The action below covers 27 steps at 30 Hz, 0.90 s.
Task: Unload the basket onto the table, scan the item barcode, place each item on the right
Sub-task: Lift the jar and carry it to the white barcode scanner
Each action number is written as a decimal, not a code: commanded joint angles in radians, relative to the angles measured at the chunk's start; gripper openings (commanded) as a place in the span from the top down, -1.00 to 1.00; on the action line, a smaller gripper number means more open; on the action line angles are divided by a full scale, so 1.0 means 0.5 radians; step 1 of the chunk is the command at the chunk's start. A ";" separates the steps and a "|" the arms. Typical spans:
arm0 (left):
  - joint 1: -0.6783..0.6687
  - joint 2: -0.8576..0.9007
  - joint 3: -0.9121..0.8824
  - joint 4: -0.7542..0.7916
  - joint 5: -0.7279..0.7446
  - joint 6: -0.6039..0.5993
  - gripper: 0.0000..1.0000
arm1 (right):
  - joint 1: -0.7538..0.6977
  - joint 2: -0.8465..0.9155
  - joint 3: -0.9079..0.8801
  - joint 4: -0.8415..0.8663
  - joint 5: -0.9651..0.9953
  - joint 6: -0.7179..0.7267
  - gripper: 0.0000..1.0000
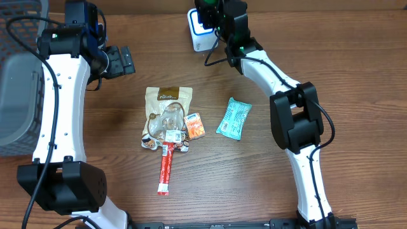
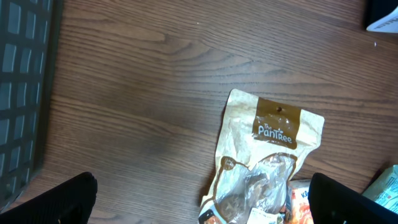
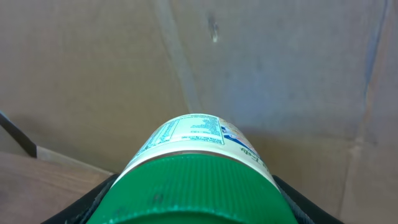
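Item: a bottle (image 3: 194,163) with a ribbed green lid and a white printed label, lying lengthwise in the right wrist view with the lid end nearest the camera.
Where it was: raised at the far edge of the table, just behind the white-and-blue scanner (image 1: 198,35); a plain brown wall filled the view beyond it.
Right gripper (image 1: 212,14): jaws part-way apart and clamped on the bottle, dark fingers (image 3: 81,208) showing on either side of the lid.
Label: small print and a blue patch showed, but it was too small to read and no barcode could be made out.
Left gripper (image 1: 121,61): jaws spread wide with nothing between them, hovering over bare wood near the table's far left.
Pouch (image 2: 267,155): a tan "The Pantree" snack pouch with a clear window, flat on the table mid-way between the arms.
Orange packet (image 1: 194,126): small, touching the pouch's right edge.
Red stick pack (image 1: 166,166): lying lengthwise, its top end overlapping the pouch's lower edge.
Teal packet (image 1: 234,118): flat, tilted, apart to the right of the orange packet.
Basket (image 1: 18,95): grey mesh, at the left edge beside the left arm.
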 commanded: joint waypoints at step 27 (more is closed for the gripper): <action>-0.008 -0.001 0.032 0.000 0.002 0.017 -0.99 | -0.101 -0.370 0.039 0.027 -0.276 0.317 0.92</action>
